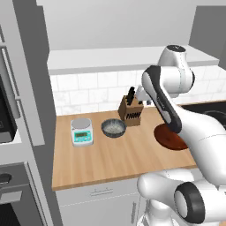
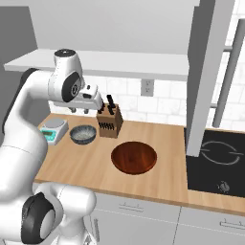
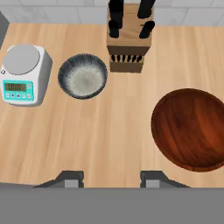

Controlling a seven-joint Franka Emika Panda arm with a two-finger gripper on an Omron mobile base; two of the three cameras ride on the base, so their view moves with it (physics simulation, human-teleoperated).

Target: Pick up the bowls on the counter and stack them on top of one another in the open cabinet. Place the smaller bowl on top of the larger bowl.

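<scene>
The small grey bowl [image 3: 82, 78] sits on the wooden counter [image 3: 100, 140], just right of the white kitchen scale [image 3: 22, 74]. The knife block [image 3: 129, 50] stands right of the scale too, past that bowl. The big brown bowl [image 3: 191, 129] sits farthest right. The gripper [image 3: 111, 178] hangs above the counter, spread apart, holding nothing.

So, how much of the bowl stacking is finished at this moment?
Nothing looks done yet. The smaller bowl and the larger bowl both sit apart on the counter, and the open cabinet ledge has no bowl on it. The hand is open above the counter, holding nothing. Both bowls remain to be moved, the larger first.
</scene>
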